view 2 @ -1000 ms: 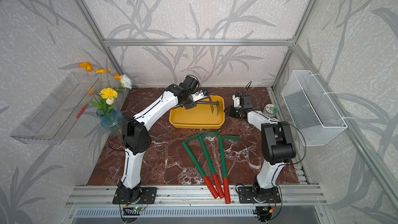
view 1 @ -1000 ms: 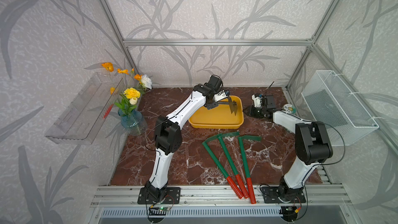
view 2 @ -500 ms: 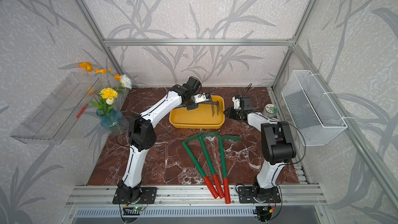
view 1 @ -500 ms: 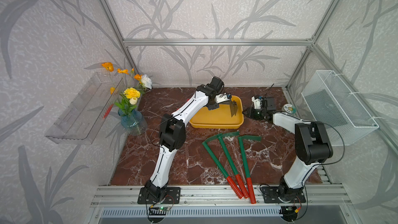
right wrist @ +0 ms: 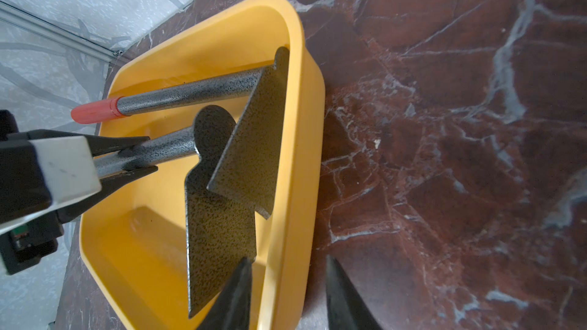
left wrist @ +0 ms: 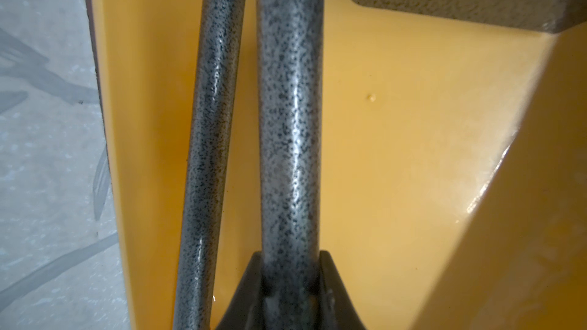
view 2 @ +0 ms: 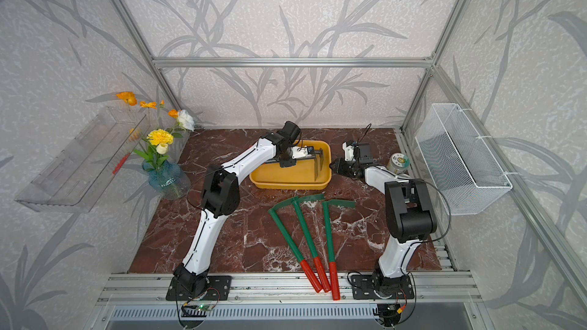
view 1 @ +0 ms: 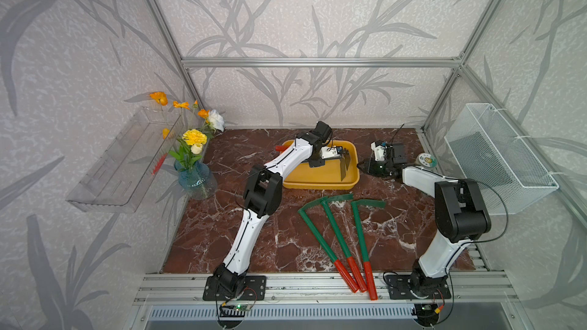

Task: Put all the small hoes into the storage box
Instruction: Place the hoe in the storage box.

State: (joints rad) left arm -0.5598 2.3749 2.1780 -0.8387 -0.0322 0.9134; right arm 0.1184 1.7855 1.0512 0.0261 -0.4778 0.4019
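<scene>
One left gripper [right wrist: 136, 157], arm outstretched, clamps small hoe [right wrist: 219, 233] over storage box [right wrist: 298, 185].

L arm [view 1: 243, 239] & R arm [view 1: 457, 214]: white links, blk joints, thin blk cables, blk base plates. L gripper [right wrist: 152, 153]: blk tapered jaws.

small hoes [right wrist: 219, 233] — 2 | green hoes [view 1: 336, 233] — 3 | storage box [view 1: 317, 185] — 1 | vase [view 1: 195, 179] — 1
</scene>
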